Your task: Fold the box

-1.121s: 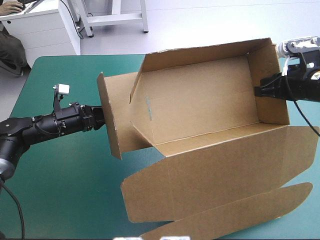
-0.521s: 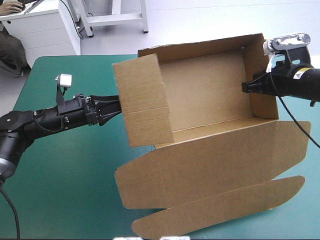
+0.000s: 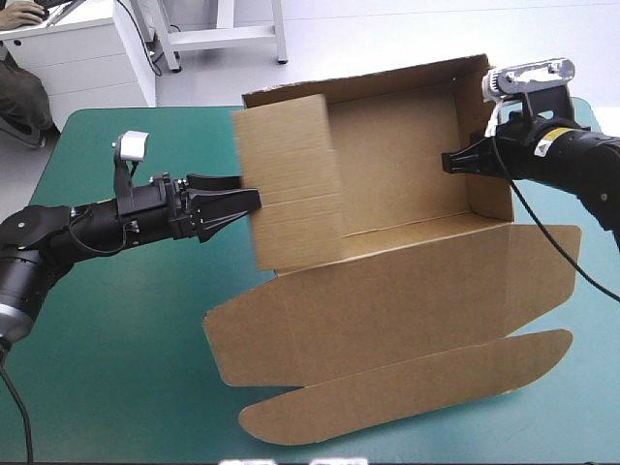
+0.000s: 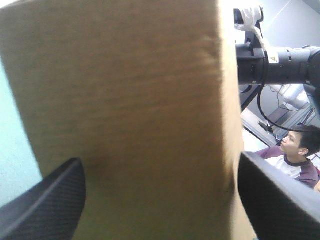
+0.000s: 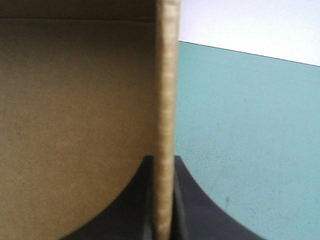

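High view, box: box (image 3: 397,184) on the table (image 3: 126,339), back and right walls raised, lid (image 3: 387,310) flat toward the near edge.
High view, step: left flap (image 3: 291,194) probably being turned inward; next, grip it as the upright left wall.
Left wrist, left gripper (image 4: 160,160): wide, flap across its fingers.
Right wrist, right gripper (image 5: 164,167): clamped on the right wall.

box (image 3: 387,184): matt brown corrugated board
jaws: black, fine woven texture
worktop (image 3: 126,349): smooth matt teal-green cover

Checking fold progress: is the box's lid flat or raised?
Flat: the lid spreads over the table toward its near edge, beside the box's raised walls.
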`<action>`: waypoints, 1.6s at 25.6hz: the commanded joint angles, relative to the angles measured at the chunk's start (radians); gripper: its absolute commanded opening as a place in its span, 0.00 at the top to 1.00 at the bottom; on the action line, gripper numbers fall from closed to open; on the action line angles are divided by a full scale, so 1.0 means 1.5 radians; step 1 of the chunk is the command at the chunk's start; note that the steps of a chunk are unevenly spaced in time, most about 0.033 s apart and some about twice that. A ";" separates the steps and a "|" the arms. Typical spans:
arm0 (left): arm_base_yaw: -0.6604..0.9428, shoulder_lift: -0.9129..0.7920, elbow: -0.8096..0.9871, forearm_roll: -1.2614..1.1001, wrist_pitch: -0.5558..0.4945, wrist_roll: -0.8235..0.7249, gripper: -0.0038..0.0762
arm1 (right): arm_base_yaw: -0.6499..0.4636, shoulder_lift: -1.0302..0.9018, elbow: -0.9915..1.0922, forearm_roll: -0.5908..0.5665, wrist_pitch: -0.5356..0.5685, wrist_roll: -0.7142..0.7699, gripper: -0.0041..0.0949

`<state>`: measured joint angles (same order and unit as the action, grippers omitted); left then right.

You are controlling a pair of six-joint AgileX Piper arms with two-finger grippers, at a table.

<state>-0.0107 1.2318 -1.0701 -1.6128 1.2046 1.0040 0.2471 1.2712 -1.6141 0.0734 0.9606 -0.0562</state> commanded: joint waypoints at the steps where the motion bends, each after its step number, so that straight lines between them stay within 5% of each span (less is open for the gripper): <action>1: -0.004 -0.020 -0.031 -0.049 0.063 -0.006 0.21 | 0.032 -0.011 -0.017 -0.049 -0.064 0.047 0.96; 6: -0.019 -0.020 -0.052 -0.019 0.015 -0.029 0.21 | 0.064 0.000 -0.017 -0.094 -0.092 0.103 0.96; 14: -0.102 -0.020 -0.129 0.165 -0.163 -0.129 0.22 | 0.085 0.019 -0.017 -0.154 -0.116 0.163 0.96; 19: -0.237 -0.006 -0.218 0.523 -0.333 -0.413 0.25 | 0.085 0.027 -0.017 -0.151 -0.133 0.184 0.96; 24: -0.340 0.035 -0.292 0.832 -0.341 -0.627 0.39 | 0.085 0.027 -0.017 -0.152 -0.133 0.187 0.96; 32: -0.428 0.085 -0.362 1.168 -0.310 -0.938 0.40 | 0.085 0.027 -0.017 -0.152 -0.134 0.213 0.96; 36: -0.428 0.085 -0.362 1.174 -0.309 -0.956 0.44 | 0.085 0.027 -0.017 -0.152 -0.131 0.215 0.96; 41: -0.428 0.085 -0.362 1.172 -0.311 -0.956 0.73 | 0.085 0.027 -0.017 -0.152 -0.117 0.215 0.96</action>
<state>-0.6451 1.3925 -1.5790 0.1441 0.8022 -0.4190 0.3745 1.3480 -1.6112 -0.1628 0.8561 0.2531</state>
